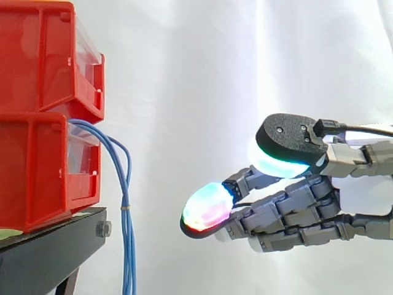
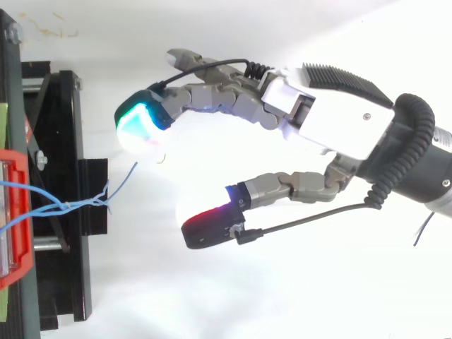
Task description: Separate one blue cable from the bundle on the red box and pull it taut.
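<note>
Several blue cables [image 1: 126, 203] spill from the lower red bin [image 1: 37, 172] and hang as a bundle down past the black stand [image 1: 43, 252], out ahead of the fingertips [image 1: 209, 206] and well clear of them. Noted the hand [image 2: 332, 120] open wide, fingers and thumb spread, gripping nothing. From above, one loose cable end [image 2: 128, 175] pokes toward the gap between thumb and fingers, near the cyan fingertip, untouched.

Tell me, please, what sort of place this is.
Probably a robotics lab test rig: stacked red bins on a black stand before a white curtain, blue cables hanging from them, and an open robot hand facing them.
</note>
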{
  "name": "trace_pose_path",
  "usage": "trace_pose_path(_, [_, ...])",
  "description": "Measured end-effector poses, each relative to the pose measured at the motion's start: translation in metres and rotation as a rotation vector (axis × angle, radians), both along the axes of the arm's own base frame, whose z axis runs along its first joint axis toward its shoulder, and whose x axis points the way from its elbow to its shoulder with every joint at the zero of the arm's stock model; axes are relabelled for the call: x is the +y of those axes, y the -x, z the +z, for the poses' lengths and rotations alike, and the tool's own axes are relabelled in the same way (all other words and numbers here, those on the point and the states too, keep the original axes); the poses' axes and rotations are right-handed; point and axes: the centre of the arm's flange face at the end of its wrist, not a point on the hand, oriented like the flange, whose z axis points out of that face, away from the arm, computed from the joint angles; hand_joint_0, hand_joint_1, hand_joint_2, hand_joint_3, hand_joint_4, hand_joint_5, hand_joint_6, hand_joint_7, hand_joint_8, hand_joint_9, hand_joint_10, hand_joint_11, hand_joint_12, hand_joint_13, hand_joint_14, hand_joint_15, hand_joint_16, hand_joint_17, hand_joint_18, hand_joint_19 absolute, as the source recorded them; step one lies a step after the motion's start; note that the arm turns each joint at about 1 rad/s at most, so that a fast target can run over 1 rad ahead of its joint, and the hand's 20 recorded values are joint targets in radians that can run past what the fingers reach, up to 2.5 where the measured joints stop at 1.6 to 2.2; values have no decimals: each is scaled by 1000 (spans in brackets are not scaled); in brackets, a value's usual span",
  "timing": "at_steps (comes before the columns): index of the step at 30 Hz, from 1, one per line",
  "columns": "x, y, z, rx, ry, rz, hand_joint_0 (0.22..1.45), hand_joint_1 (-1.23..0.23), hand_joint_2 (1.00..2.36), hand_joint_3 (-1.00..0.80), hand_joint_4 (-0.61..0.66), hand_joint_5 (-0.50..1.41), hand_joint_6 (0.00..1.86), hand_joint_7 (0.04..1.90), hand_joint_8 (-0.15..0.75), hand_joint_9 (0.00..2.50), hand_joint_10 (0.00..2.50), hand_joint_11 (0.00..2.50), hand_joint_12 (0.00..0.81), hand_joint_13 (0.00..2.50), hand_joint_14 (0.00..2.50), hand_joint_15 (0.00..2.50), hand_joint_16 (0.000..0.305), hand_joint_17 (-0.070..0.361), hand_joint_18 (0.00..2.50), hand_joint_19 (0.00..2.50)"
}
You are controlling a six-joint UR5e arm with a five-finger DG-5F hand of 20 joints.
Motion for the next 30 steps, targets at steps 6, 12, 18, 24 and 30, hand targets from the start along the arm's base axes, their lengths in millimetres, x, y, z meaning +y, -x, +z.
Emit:
trace_pose_path(6, [-1, -4, -20, 10, -4, -1, 461, -579, 1000, -500, 268, -203, 501, 643, 314, 473, 1, 87, 362, 37, 0, 11, 63, 142, 0, 0])
trace_pose_path(12, [-1, -12, -31, -34, -6, -7, 463, -579, 1000, -500, 273, -201, 501, 644, 319, 488, 1, 90, 364, 58, 0, 22, 62, 140, 0, 18])
trace_pose_path(18, [-2, -18, -45, -47, 4, -7, 469, -580, 1000, -500, 282, -197, 501, 650, 325, 508, 3, 114, 368, 79, 1, 28, 62, 139, 0, 47])
trace_pose_path(24, [4, -29, -51, -86, 3, -2, 474, -584, 1000, -500, 291, -192, 501, 658, 323, 523, 2, 127, 367, 94, 0, 35, 61, 138, 0, 64])
trace_pose_path(30, [5, -47, -66, -102, -7, 1, 482, -589, 1000, -500, 305, -183, 501, 683, 326, 547, 3, 131, 367, 114, 1, 32, 60, 134, 0, 77])
